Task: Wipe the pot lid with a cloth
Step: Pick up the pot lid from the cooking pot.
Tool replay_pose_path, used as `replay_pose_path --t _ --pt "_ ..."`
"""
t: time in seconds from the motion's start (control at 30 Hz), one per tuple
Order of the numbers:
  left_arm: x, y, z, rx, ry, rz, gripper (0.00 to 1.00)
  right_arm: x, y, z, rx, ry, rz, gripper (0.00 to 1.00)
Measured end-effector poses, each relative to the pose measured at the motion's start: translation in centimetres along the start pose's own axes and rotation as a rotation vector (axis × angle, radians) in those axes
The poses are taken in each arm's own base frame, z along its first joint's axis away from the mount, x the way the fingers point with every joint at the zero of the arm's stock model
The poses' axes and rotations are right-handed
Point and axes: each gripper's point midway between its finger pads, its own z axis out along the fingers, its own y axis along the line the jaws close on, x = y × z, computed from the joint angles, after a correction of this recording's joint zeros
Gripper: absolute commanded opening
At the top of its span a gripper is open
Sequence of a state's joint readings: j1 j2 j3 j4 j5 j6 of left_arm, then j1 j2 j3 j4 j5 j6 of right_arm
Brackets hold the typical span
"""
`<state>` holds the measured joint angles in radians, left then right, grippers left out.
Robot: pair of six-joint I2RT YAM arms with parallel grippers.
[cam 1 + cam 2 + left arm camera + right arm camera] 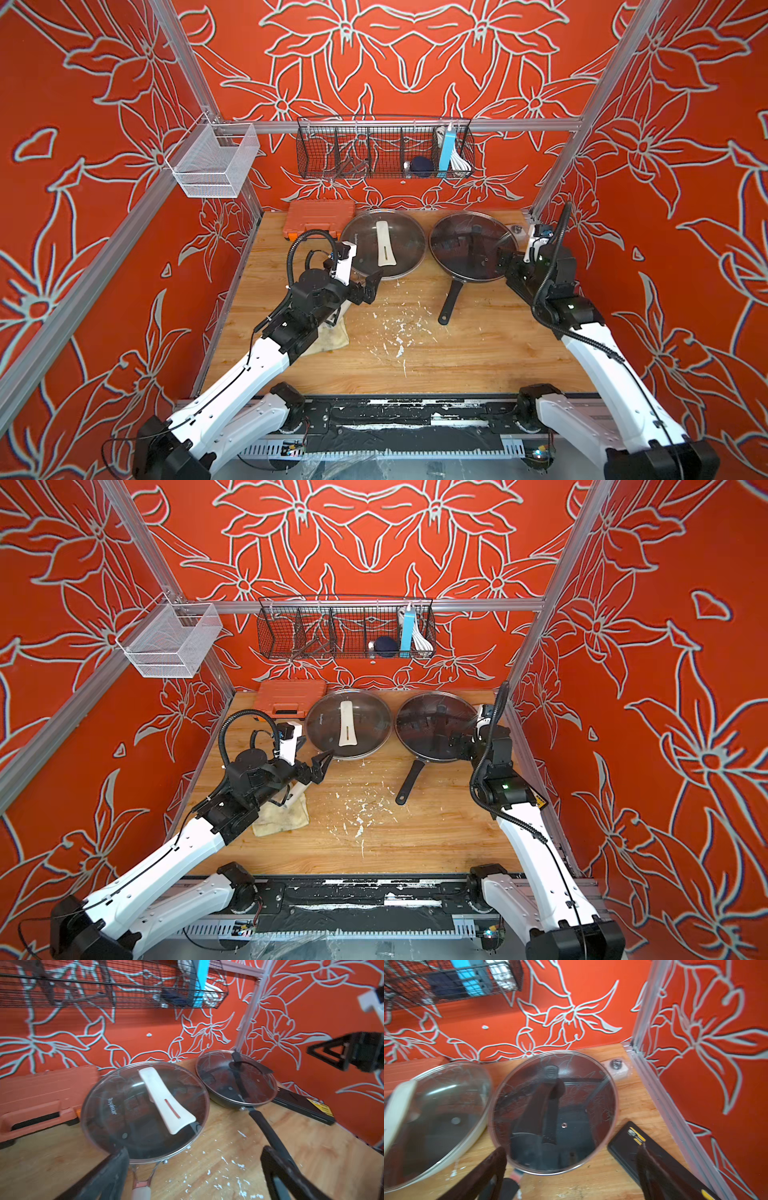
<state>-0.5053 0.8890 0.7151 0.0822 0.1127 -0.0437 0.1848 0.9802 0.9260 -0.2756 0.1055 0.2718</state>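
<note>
Because the cloth (286, 816) lies crumpled on the table (457, 357), half under your left arm at the lower left of the boards in both top views, neither gripper has anything to wipe with yet. Your left gripper (324, 766) hovers empty, fingers spread wide, just at the near rim of the glass lid with the white handle (403, 232) at centre frame. Your right gripper (572, 1149) is likewise spread and empty, hanging over the right edge of the lid with the black handle (471, 245), just right of centre.

Each lid sits seated on its own pan, which keeps it level and steady for wiping. I cannot tell which of the two lids is meant.

The cloth lies on the left arm's side, so I judge that arm is the one to fetch it. The right arm looks placed to steady a lid by its handle or rim.
</note>
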Motion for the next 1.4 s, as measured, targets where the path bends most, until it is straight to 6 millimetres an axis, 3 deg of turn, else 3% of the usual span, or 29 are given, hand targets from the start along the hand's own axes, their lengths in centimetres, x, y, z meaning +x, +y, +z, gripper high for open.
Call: replay_pose_path --t 0.2,0.47,0.8,1.03,1.17,1.4 --pt "0.7 -3.1 -1.4 0.175 0.040 0.096 0.99 -0.8 2.0 2.7 -0.016 0.117 -0.024 0.98" --pt "1.8 -5.8 -2.6 0.343 0.081 0.176 0.99 0.7 2.1 9.0 0.069 0.296 -0.080 0.98" --pt "2.6 -6.3 -2.9 0.377 0.109 0.207 0.99 2.5 2.8 15.3 0.112 0.450 -0.114 0.85" --pt "2.8 -6.1 -2.8 0.372 0.111 0.228 0.99 2.2 3.4 18.4 0.124 0.487 -0.107 0.66" --pt "2.8 -6.1 -2.8 0.368 0.112 0.236 0.99 2.5 3.5 19.8 0.133 0.509 -0.097 0.56" --pt "2.8 -6.0 -2.8 0.366 0.111 0.246 0.99 3.5 2.9 21.0 0.151 0.543 -0.086 0.54"
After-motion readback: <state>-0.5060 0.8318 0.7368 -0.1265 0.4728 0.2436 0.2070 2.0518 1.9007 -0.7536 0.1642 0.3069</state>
